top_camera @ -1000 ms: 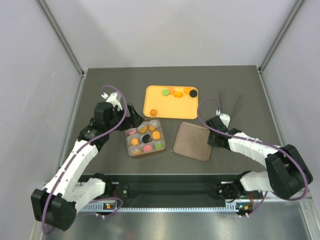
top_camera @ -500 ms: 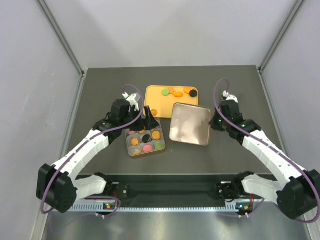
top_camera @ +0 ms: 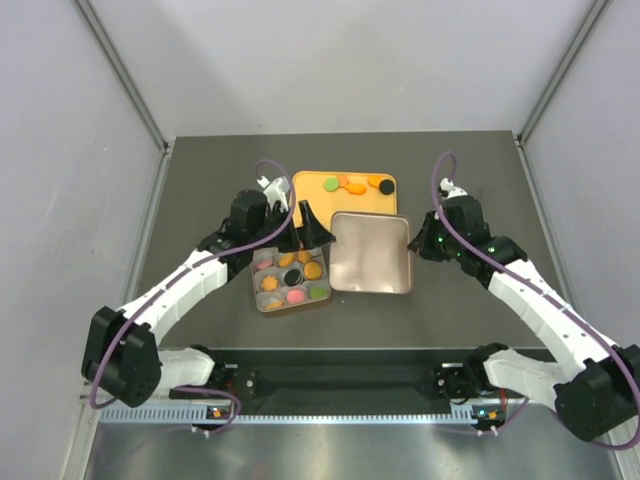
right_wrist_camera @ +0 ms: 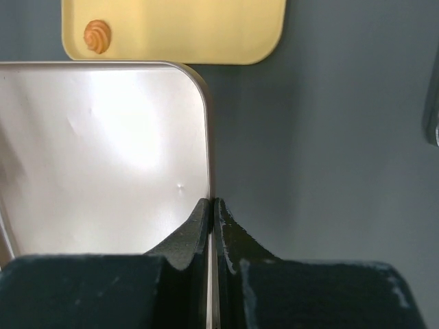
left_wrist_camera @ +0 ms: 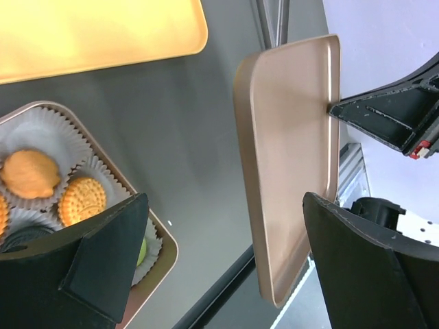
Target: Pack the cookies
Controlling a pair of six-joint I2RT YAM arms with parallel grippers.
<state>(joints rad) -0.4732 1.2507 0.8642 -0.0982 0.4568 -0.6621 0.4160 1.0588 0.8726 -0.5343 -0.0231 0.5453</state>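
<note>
Several cookies (top_camera: pixel 352 185) lie at the far end of the orange tray (top_camera: pixel 312 192); one orange cookie (right_wrist_camera: pixel 97 35) lies on its near part. More cookies (top_camera: pixel 312 270), orange, pink, green and black, sit in white paper cups in the open tin (top_camera: pixel 291 304), also in the left wrist view (left_wrist_camera: pixel 82 197). My right gripper (top_camera: pixel 415 243) is shut on the right edge of the tin's copper lid (top_camera: pixel 370 255) and holds it off the table, just right of the tin. My left gripper (top_camera: pixel 310 232) is open and empty above the gap between tin and lid (left_wrist_camera: pixel 295 157).
The orange tray (left_wrist_camera: pixel 96 31) lies just behind the tin and lid. Grey walls stand on three sides of the dark table (top_camera: pixel 470 170). A black rail (top_camera: pixel 340 380) runs along the near edge.
My right gripper has lifted the lid from the table and carried it left, to beside the tin. My left gripper has moved right, over the tin's far right corner.
</note>
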